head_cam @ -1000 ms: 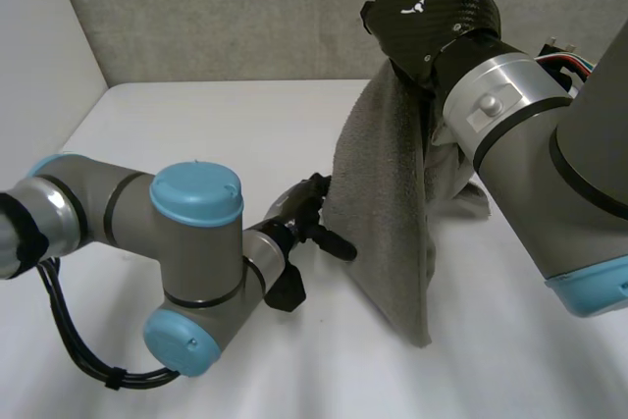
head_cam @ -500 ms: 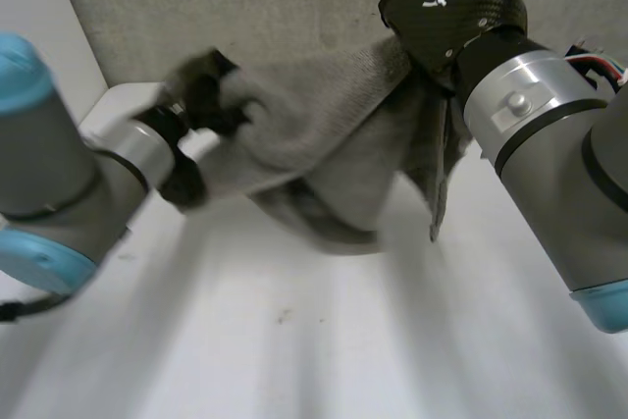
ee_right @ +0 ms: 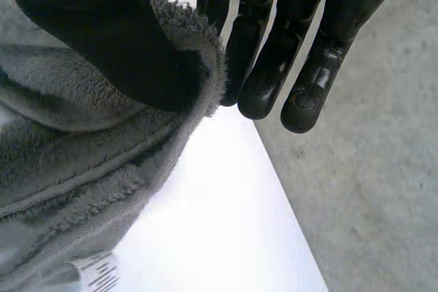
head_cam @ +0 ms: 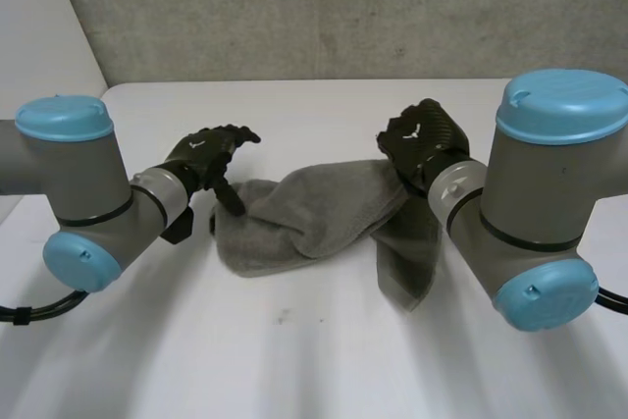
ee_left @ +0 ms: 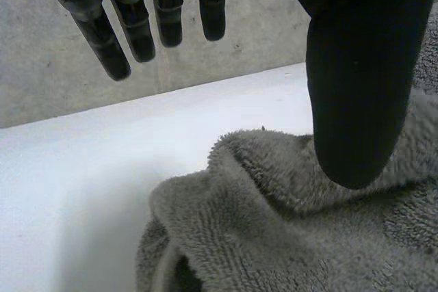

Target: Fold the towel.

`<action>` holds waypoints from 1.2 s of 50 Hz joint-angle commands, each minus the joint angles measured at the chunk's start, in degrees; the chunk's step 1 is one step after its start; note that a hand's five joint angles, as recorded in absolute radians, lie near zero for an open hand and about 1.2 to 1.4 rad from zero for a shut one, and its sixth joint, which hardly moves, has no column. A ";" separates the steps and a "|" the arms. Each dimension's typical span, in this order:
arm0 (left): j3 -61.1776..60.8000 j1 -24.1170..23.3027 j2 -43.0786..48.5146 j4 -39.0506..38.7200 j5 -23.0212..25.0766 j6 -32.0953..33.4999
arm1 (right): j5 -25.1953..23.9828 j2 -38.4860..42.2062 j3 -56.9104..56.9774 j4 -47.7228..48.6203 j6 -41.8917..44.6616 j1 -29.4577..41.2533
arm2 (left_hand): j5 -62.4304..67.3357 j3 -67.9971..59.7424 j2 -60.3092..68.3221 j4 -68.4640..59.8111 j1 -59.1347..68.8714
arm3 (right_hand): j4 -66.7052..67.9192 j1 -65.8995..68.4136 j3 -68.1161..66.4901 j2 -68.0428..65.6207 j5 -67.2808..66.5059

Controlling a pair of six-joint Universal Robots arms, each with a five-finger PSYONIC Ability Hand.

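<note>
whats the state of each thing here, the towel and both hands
towel: rumpled and bunched, lying on the table between the two hands, not folded flat
left hand: open, fingers straight and off the cloth, thumb down at the towel's left end
right hand: shut on the towel, pinching an edge at its right end between thumb and straight fingers

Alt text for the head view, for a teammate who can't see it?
A grey towel lies bunched on the white table between both arms. The right hand pinches its right end; the left hand is open at its left end.
</note>
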State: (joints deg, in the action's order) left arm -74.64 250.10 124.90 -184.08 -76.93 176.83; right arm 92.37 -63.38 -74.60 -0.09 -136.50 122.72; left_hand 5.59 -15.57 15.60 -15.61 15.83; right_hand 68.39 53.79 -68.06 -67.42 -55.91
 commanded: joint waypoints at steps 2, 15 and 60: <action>-5.95 0.12 -11.43 0.03 -0.15 0.36 | 0.18 1.24 -0.46 0.18 -0.78 -3.62 | -0.50 0.48 -0.50 0.51 -0.74 | 11.61 26.21 -11.94 -12.58 -14.09; -25.82 -1.64 -24.35 -0.85 -1.21 1.68 | -0.70 3.09 -1.69 0.09 -7.37 -5.03 | 22.21 -22.23 22.20 -22.20 21.97 | 11.61 26.21 -11.94 -12.58 -14.09; -5.60 -5.07 6.32 -8.67 -7.36 14.33 | -0.61 4.76 -3.18 0.53 -6.85 -5.03 | 37.85 -37.88 37.85 -37.84 37.61 | 11.61 26.21 -11.94 -12.58 -14.09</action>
State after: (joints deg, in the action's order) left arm -82.97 245.11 129.31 -192.69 -84.58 191.20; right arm 91.76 -58.99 -77.96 0.37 -143.41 117.68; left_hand 25.59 -36.31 36.35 -36.35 36.23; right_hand 68.39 53.79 -68.06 -67.42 -56.17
